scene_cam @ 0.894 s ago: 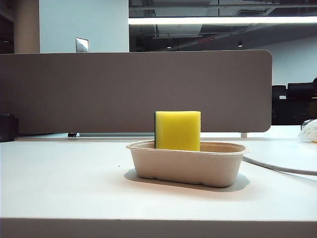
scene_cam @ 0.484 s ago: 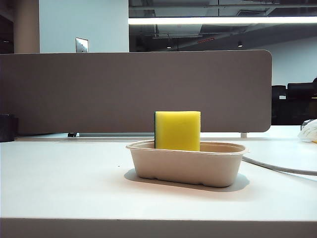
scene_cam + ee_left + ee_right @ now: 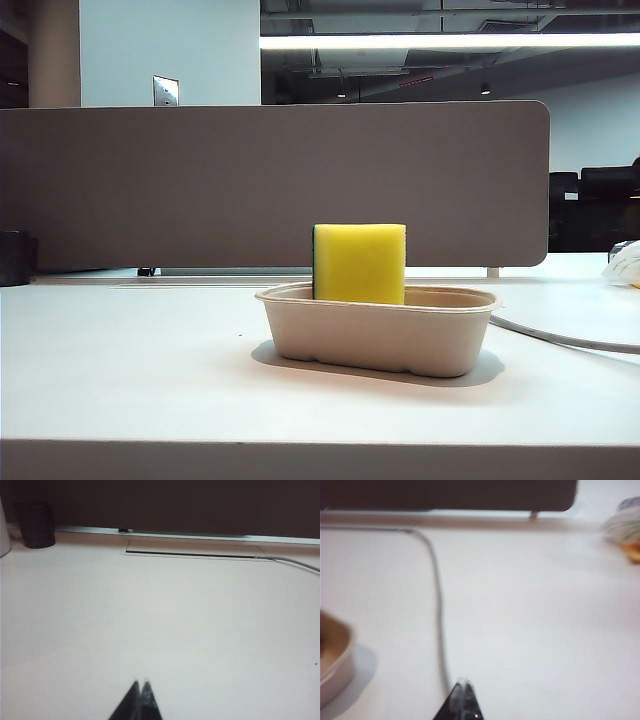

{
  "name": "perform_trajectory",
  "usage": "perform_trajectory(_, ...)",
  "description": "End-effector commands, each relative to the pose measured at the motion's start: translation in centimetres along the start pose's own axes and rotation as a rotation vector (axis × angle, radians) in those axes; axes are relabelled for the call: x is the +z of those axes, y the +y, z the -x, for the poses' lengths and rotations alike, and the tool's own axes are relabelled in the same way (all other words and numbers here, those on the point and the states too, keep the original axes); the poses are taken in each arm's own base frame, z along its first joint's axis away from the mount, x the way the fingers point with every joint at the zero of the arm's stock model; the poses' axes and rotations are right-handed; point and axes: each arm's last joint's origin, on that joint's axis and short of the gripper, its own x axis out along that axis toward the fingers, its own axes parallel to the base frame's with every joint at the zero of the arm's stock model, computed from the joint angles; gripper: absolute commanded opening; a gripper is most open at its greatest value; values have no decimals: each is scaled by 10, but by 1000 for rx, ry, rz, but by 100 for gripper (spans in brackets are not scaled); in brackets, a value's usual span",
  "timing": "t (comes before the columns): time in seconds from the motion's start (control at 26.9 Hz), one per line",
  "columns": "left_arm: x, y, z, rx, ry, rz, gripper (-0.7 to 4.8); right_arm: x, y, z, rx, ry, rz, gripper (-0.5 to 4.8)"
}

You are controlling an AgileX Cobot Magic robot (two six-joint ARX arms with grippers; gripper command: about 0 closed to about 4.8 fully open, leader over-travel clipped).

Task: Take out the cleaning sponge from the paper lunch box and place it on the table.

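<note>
Sponge (image 3: pixel 359 263): stood upright in box (image 3: pixel 378 335), frame centre; not removed.
Left gripper (image 3: pixel 139 683): fingers together, empty, over bare table (image 3: pixel 160 625).
Right gripper (image 3: pixel 465 682): fingers together, empty, beside box.
Progress: nothing done.

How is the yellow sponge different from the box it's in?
The sponge is bright yellow with a dark green edge; the box is plain beige. The sponge stands upright on end, taller than the box's rim; the box lies low and long. The sponge is a solid block; the box is an open tray. Neither is touched: the right gripper is only beside the box.
</note>
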Motion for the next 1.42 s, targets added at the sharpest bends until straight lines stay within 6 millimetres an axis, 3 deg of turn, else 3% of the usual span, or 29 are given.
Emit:
perform_trajectory(0.04,1,0,0,-3,-7,-1,-4,-3,10,0,94,34,17,-5)
perform_trajectory(0.48,1,0,0,-3,-6,-1,-4,-8,41,7,386,76,73,-5)
perform_trajectory(0.78,0,0,-1,-2,5,0,-4,-9,45,9,429,77,80,-5)
perform_trajectory(0.97,-8,-1,-7,-5,108,4,-4,-9,45,9,428,77,80,-5)
perform_trajectory(1.23,-21,-25,-11,-224,264,-33,-4,-9,45,9,429,77,80,-5)
perform_trajectory(1.42,-22,-44,-6,-407,276,-70,-4,-9,45,9,429,77,80,-5)
